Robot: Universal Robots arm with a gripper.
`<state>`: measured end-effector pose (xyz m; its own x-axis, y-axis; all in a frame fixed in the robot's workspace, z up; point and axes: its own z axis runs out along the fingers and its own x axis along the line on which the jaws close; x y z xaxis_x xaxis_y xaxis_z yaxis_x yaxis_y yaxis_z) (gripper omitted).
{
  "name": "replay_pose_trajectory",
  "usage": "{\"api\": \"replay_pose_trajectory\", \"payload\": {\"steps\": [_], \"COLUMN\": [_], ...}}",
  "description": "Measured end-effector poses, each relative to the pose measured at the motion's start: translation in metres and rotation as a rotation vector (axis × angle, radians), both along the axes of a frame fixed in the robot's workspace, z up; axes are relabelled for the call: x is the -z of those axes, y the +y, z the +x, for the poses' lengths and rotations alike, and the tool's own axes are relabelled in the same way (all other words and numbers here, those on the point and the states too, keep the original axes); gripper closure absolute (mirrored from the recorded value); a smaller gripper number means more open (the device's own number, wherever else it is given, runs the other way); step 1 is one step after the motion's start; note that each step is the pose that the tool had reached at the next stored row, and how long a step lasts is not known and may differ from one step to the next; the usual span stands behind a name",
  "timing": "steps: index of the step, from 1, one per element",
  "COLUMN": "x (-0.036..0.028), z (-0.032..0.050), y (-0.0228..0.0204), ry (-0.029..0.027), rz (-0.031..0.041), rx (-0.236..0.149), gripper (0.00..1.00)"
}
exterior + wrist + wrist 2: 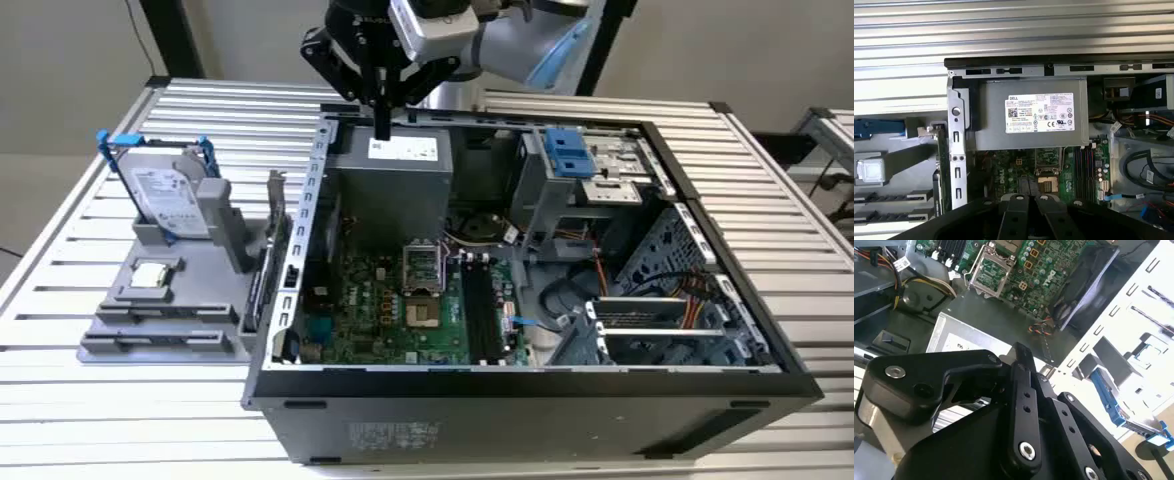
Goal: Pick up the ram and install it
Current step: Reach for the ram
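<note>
The ram is in the long, low slotted holders at the front of the grey fixture on the exterior view's left; in the first wrist view the ram lies at the lower left. My gripper hangs above the back of the open computer case, over the grey power supply, well apart from the ram. Its fingers are shut, and I see nothing between them in both wrist views. The black motherboard slots lie beside the processor socket; in the first wrist view the slots show below the power supply.
A silver hard drive in a blue-tabbed bracket stands on the grey fixture at the exterior view's left, with a small square chip in front of it. Cables, a drive cage and a fan crowd the case. The slatted metal table surrounds it.
</note>
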<state>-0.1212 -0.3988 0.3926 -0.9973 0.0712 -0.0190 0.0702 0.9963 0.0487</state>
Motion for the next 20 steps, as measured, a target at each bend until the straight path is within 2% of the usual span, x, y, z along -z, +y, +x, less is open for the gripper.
{"api": "replay_pose_trajectory", "payload": {"steps": [6, 20], "x": [0.0000, 0.0000], "z": [-0.0005, -0.0127], "y": [0.0000, 0.0000], "ry": [0.0000, 0.0000], "rz": [0.0000, 0.0000], "rx": [0.000, 0.000], "gripper": [1.00, 1.00]}}
